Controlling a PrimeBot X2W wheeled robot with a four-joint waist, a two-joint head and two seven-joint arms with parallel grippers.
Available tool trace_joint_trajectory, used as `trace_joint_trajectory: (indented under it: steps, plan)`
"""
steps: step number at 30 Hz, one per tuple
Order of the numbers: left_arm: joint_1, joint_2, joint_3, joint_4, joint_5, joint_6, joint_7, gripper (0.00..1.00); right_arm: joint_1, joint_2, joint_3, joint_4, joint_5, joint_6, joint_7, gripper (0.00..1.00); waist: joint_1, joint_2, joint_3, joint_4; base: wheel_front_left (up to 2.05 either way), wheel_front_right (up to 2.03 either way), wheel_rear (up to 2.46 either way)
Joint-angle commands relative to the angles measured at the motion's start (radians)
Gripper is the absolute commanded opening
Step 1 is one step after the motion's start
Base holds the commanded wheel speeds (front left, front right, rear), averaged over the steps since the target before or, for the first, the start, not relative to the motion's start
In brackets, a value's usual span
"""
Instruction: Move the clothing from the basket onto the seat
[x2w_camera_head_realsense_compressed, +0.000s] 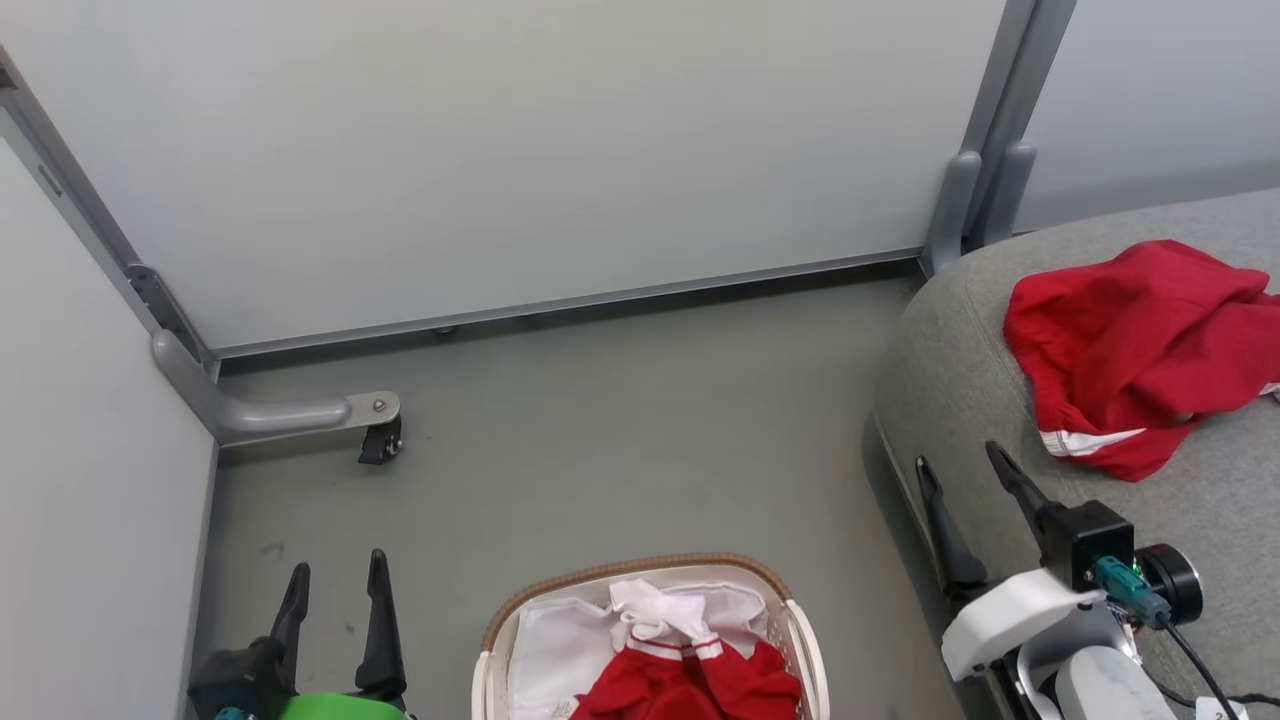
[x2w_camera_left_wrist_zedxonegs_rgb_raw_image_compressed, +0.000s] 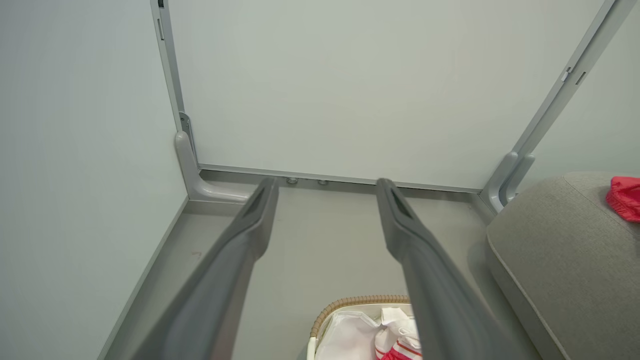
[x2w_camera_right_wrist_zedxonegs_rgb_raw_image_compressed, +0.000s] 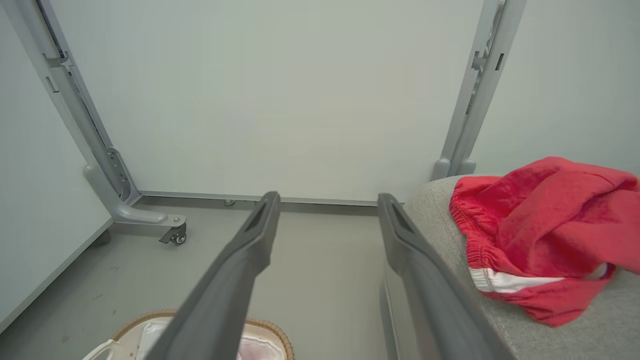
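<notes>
White partitions (x2w_camera_head_realsense_compressed: 560, 150), grey floor (x2w_camera_head_realsense_compressed: 650, 420); left gripper (x2w_camera_head_realsense_compressed: 338, 562), right gripper (x2w_camera_head_realsense_compressed: 956, 455) spread, seemingly empty; clothing (x2w_camera_head_realsense_compressed: 690, 685) in basket (x2w_camera_head_realsense_compressed: 640, 567) and on seat (x2w_camera_head_realsense_compressed: 950, 360).

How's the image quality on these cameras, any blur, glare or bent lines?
Head view: soft even light, no glare, faint shadow on the floor beside the seat. Left wrist view: left gripper's fingers blur toward the bottom edge. Right wrist view: frame posts splay outward; red clothing looks crisp.

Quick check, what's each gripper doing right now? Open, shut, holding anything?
Left gripper: open, holding nothing, to the left of the basket.
Right gripper: open, holding nothing, at the edge of the seat.
</notes>
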Motion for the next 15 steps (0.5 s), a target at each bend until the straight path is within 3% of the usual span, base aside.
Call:
trace_joint_trajectory:
  steps: [1, 15]
  plan:
    - [0.014, -0.001, -0.002, -0.003, 0.010, -0.006, 0.000, 1.00, 0.022, -0.003, 0.002, -0.002, 0.001, -0.001, -0.002, 1.00, 0.0001, 0.0000, -0.005, 0.001, 0.00, 0.00, 0.00]
    - [0.007, -0.002, -0.024, -0.007, 0.001, 0.001, 0.000, 1.00, 0.029, -0.003, 0.003, 0.004, 0.014, -0.001, -0.002, 1.00, 0.0001, 0.0000, -0.013, -0.016, 0.00, 0.00, 0.00]
